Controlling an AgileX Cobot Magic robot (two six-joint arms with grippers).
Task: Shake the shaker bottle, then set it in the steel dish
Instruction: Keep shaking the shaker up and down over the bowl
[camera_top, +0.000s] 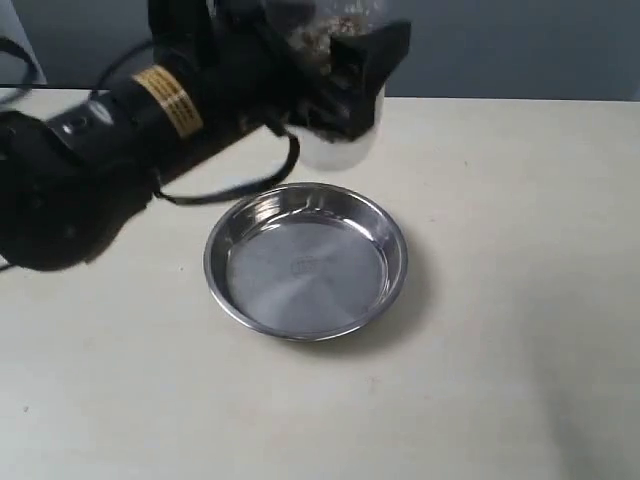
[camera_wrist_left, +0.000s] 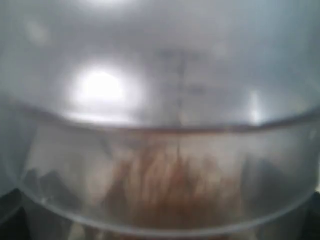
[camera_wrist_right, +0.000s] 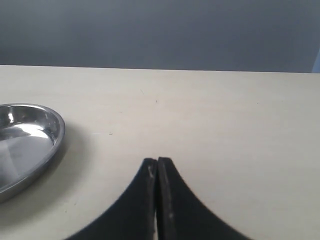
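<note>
Aloft, left gripper (camera_top: 350, 75) clamped on the shaker bottle (camera_top: 340, 145).
Shake with firm grip; steel dish (camera_top: 392, 238) below it; right gripper (camera_wrist_right: 157, 170) pinched together, empty.

A cream tabletop (camera_top: 500, 300) with faint specks meets a plain grey-blue wall (camera_top: 520, 50) behind it.

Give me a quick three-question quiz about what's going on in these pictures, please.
1. True or false: the steel dish has nothing in it.
2. Fill in: the right gripper has its jaws ____, with nothing between them.
3. What holds the shaker bottle up off the table? A) the left gripper B) the right gripper C) nothing, it stands in the dish

Key: 1 true; 2 shut; 3 A.
</note>
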